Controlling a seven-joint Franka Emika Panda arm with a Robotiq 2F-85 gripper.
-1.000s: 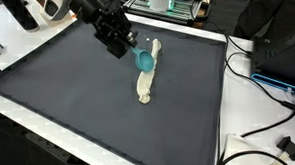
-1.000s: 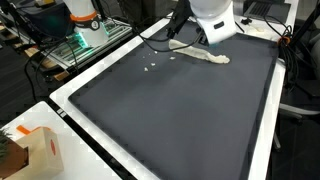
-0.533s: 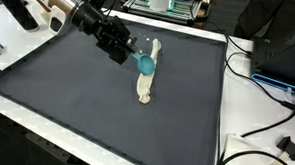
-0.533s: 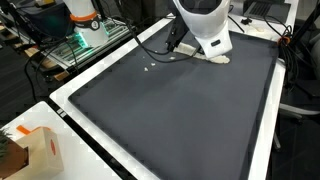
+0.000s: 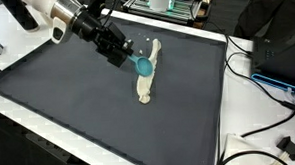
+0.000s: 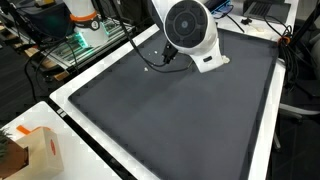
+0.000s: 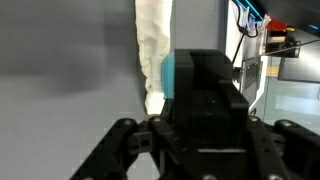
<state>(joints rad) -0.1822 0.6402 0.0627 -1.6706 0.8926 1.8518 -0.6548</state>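
A long cream cloth piece [image 5: 145, 86] lies on the dark mat [image 5: 78, 106], and a small teal object [image 5: 145, 63] rests against its upper part. My gripper [image 5: 134, 57] reaches in from the upper left and its tips meet the teal object, apparently shut on it. In the wrist view the black gripper [image 7: 208, 88] fills the middle. The teal object [image 7: 167, 72] peeks out at its left edge, beside the cream cloth piece [image 7: 152, 45]. In an exterior view the white arm joint [image 6: 190, 35] hides the gripper and both objects.
A white table border [image 5: 224, 109] surrounds the mat [image 6: 170, 120]. Black cables [image 5: 260, 88] and a dark device lie off the mat's right side. A cardboard box [image 6: 35, 150] stands at a near corner. Electronics racks [image 6: 85, 35] stand behind the table.
The arm has swung and tilted lower, bringing the white joint further into both exterior views. The gripper tips have stayed at the teal object, which has moved down with them, but the cloth has not moved.
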